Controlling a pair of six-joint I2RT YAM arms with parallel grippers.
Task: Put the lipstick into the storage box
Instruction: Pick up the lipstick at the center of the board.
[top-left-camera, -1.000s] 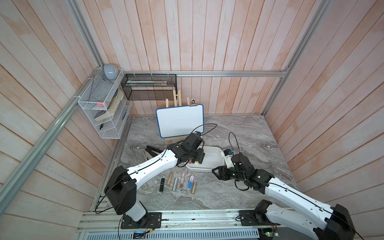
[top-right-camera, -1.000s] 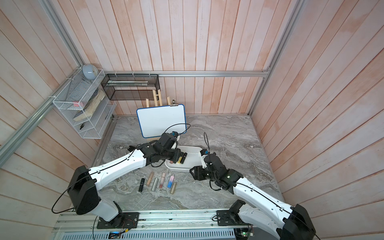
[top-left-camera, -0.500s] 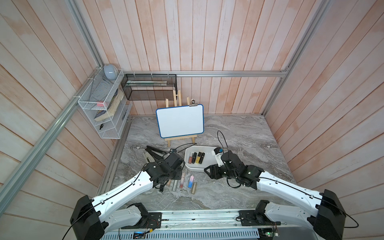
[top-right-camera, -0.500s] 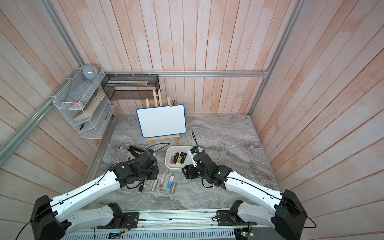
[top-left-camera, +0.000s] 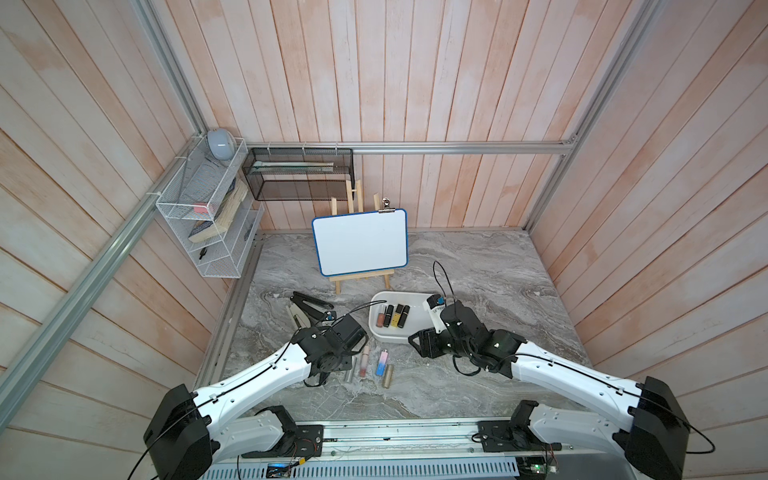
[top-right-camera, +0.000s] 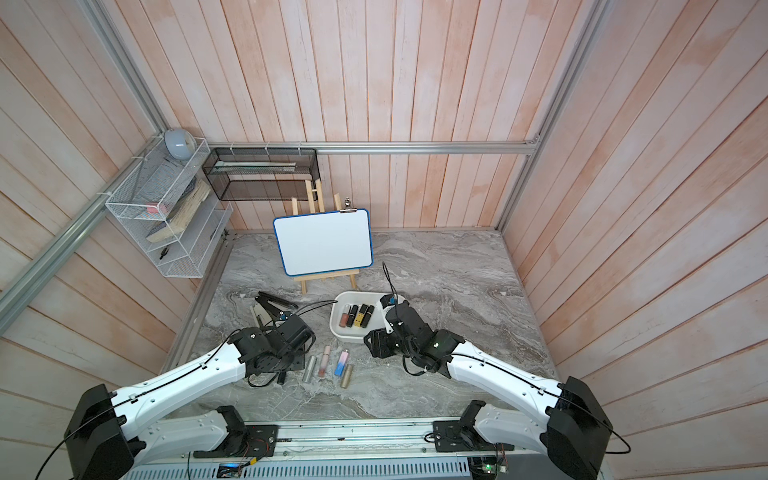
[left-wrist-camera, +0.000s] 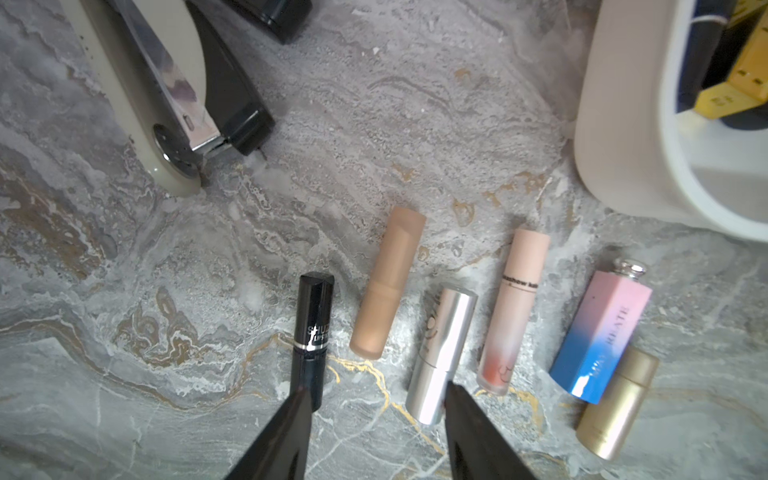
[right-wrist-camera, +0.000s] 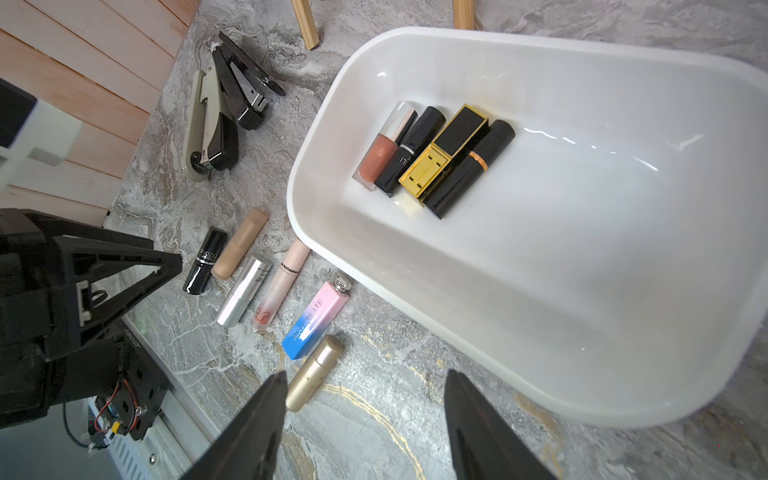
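Observation:
The storage box (top-left-camera: 409, 334) (top-right-camera: 353, 334) (right-wrist-camera: 540, 291) is a shallow white tub in mid-table with several lipsticks (right-wrist-camera: 432, 153) lying side by side in it. On the marble beside it lie several more: black (left-wrist-camera: 313, 332), beige (left-wrist-camera: 388, 282), silver (left-wrist-camera: 442, 353), pink gloss (left-wrist-camera: 513, 311), pink-and-blue (left-wrist-camera: 602, 332) and gold (left-wrist-camera: 619, 399). My left gripper (left-wrist-camera: 378, 386) hangs open and empty above this row, one tip over the black tube, one over the silver. My right gripper (right-wrist-camera: 366, 374) (top-left-camera: 417, 343) is open and empty by the box's near wall, the gold tube (right-wrist-camera: 313, 372) by one tip.
A stapler (left-wrist-camera: 166, 95) (top-left-camera: 307, 309) lies left of the box. A whiteboard on a wooden easel (top-left-camera: 359, 242) stands behind it. A white wire rack (top-left-camera: 208, 216) and a black mesh basket (top-left-camera: 299, 174) hang on the walls at the back left.
My left arm has drawn back from over the box to the row of lipsticks on the table, its jaws spreading wider. My right arm has shifted toward the box's near side.

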